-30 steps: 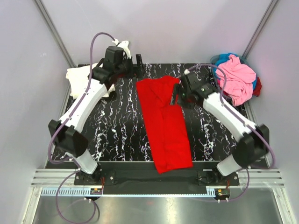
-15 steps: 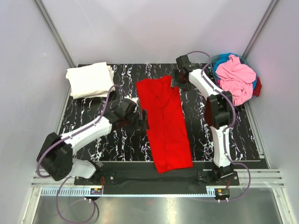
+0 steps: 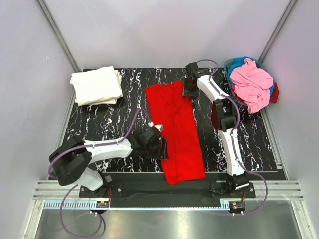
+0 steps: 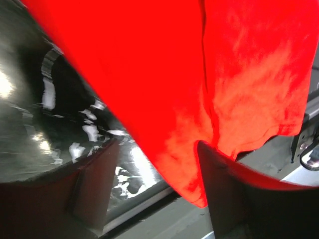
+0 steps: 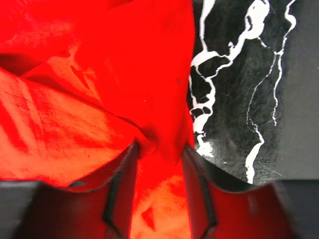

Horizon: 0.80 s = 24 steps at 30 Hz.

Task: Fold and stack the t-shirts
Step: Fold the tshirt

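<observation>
A red t-shirt (image 3: 174, 129) lies lengthwise down the middle of the black marbled table (image 3: 124, 109), folded into a long strip. My left gripper (image 3: 163, 148) is low at the shirt's left edge near the front; in the left wrist view it (image 4: 157, 147) is open, with the red shirt (image 4: 199, 74) edge lying between its fingers. My right gripper (image 3: 189, 89) is at the shirt's far right corner; in the right wrist view it (image 5: 159, 147) is partly open around a bunched fold of the red cloth (image 5: 99, 74).
A folded white t-shirt (image 3: 95, 84) lies at the table's back left. A basket holding a pile of pink and blue shirts (image 3: 251, 84) stands at the back right. The table's front edge and metal rail (image 4: 279, 164) are right below the shirt's hem.
The left arm swung from the back left corner down to the shirt's front left edge. The right gripper moved up to the shirt's far right corner.
</observation>
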{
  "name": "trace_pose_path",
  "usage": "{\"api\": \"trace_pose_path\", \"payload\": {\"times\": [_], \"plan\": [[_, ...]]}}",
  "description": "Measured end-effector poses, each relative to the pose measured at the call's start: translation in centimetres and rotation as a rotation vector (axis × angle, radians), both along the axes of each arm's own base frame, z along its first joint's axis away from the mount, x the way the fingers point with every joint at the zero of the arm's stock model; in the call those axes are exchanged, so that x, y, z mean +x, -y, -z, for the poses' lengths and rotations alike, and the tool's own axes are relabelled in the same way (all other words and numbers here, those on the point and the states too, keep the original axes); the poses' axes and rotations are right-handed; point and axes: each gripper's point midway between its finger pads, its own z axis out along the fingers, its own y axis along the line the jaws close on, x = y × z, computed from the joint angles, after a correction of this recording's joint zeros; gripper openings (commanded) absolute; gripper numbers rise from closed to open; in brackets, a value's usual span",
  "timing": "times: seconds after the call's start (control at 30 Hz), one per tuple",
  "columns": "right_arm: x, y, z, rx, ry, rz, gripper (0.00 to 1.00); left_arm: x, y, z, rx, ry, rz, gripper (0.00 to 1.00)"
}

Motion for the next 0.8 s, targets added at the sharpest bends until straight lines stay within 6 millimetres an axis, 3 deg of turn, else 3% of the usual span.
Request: {"api": "trace_pose_path", "payload": {"times": [0.1,0.17,0.23,0.27,0.43,0.53,0.63,0.7,0.8], "plan": [[0.1,0.2,0.3,0.002,-0.004,-0.001,0.24,-1.0,0.6,1.1,0.002,-0.028,0.011,0.44],[0.3,0.2,0.5,0.013,-0.007,0.004,0.20,-0.9,1.2,1.3,-0.008,-0.028,0.012,0.29],[0.5,0.4,0.4,0.020,-0.005,0.007,0.17,-0.6,1.8,1.6,-0.013,-0.033,0.009,0.04],[0.6,0.5,0.5,0.023,-0.005,0.009,0.17,-0.5,1.9,1.8,-0.009,-0.035,0.009,0.00],[1.3,1.5,0.4,0.035,0.001,0.043,0.13,0.2,2.3,1.7,0.023,-0.029,0.016,0.00],[2.1,2.6,0.3,0.048,0.002,0.087,0.12,1.4,0.7,1.7,0.073,-0.015,-0.017,0.00],[3.1,3.6,0.3,0.066,0.010,0.130,0.13,3.5,-2.3,1.5,0.116,-0.003,-0.093,0.00],[3.6,3.7,0.3,0.080,0.019,0.146,0.18,5.0,-4.4,1.2,0.132,0.007,-0.153,0.00],[4.6,3.1,0.2,0.129,0.032,0.151,0.40,6.3,-6.4,0.8,0.152,0.025,-0.202,0.02]]}}
